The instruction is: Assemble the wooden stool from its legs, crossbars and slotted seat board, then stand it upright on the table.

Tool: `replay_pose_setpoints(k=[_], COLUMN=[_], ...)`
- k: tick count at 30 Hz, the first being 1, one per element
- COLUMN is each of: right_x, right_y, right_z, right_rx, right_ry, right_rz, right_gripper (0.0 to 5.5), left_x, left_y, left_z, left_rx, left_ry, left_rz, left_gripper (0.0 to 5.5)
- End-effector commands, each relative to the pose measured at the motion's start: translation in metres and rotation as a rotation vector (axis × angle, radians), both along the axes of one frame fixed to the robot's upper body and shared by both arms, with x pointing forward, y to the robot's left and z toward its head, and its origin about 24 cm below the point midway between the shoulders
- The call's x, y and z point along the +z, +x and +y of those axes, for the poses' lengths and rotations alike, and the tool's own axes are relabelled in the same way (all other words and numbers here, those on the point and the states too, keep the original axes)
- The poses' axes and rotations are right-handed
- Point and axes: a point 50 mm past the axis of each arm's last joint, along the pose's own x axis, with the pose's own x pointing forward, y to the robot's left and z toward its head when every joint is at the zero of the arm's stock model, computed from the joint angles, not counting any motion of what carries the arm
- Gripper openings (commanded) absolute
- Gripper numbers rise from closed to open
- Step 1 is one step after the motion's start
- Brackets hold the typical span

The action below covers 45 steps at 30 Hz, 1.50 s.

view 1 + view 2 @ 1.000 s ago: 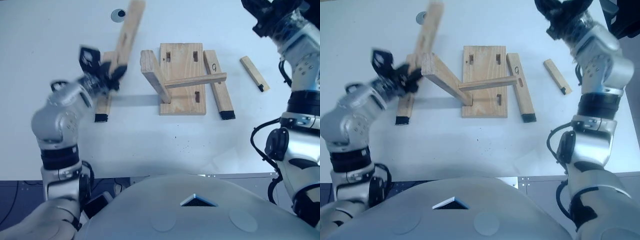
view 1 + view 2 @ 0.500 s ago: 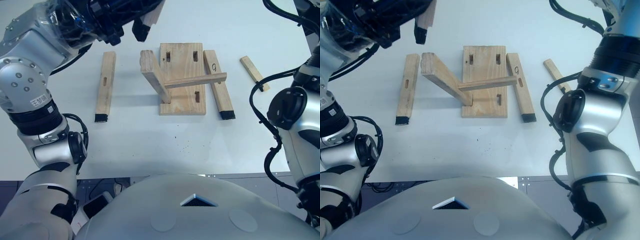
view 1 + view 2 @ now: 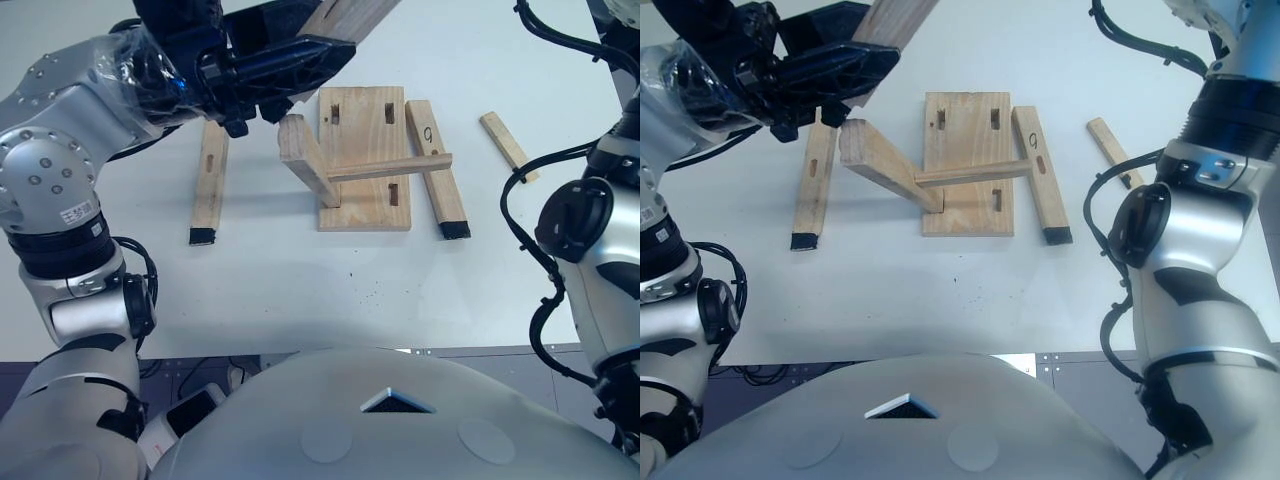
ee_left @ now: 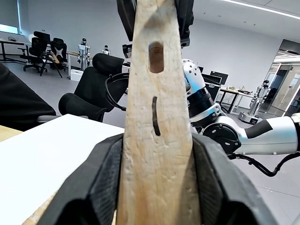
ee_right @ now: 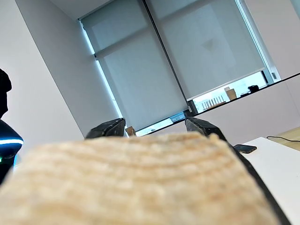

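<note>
rough slotted leg (image 4: 157, 101) in left gripper (image 4: 157, 145)

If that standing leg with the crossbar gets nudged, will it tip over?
Probably not: the leg stands in the seat board's slot, its thin crossbar sticking out above the board. Stiff wood, so likely moves as one piece unless the joint slips.

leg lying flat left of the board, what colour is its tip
Black tip on pale wood leg; clearest in left eye view.
</note>
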Motion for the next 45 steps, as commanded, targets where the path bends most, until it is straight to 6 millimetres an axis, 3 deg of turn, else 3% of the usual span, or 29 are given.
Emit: replay_pose_setpoints(k=[1, 5, 7, 10, 13, 22, 27, 38, 45], right_x=[0.001, 0.014, 0.019, 0.012, 0.001, -0.056, -0.075, -0.095, -0.087], right_y=[-0.004, 0.017, 0.021, 0.022, 0.023, -0.013, -0.024, -0.035, -0.033], right_z=[-0.004, -0.010, -0.014, -0.019, -0.030, -0.055, -0.057, -0.055, -0.058], right_rx=[0.018, -0.244, -0.395, -0.551, -0.641, -0.491, -0.372, -0.300, -0.281], right_ry=[-0.024, 0.050, 0.029, -0.072, -0.131, -0.523, -0.598, -0.669, -0.699], right_rz=[-0.019, -0.038, -0.109, -0.200, -0.215, -0.283, -0.226, -0.187, -0.224], right_gripper=[2.14, 2.09, 2.08, 2.04, 2.04, 2.04, 2.04, 2.04, 2.04], left_x=[0.002, 0.007, 0.006, 0.007, 0.013, 0.005, 0.000, -0.005, -0.003], left_y=[0.014, 0.033, 0.035, 0.033, 0.034, 0.041, 0.042, 0.038, 0.038], left_z=[0.006, 0.013, 0.015, 0.015, 0.019, 0.036, 0.036, 0.033, 0.030], left_rx=[0.112, 0.257, 0.276, 0.267, 0.291, 0.424, 0.427, 0.424, 0.423], left_ry=[0.032, 0.008, -0.009, -0.046, -0.113, -0.101, -0.084, -0.071, -0.074], left_rz=[-0.032, -0.060, -0.056, -0.061, -0.057, -0.038, -0.031, -0.015, -0.019], left_gripper=[2.01, 2.01, 2.50, 3.10, 3.23, 3.23, 3.23, 3.23, 3.23])
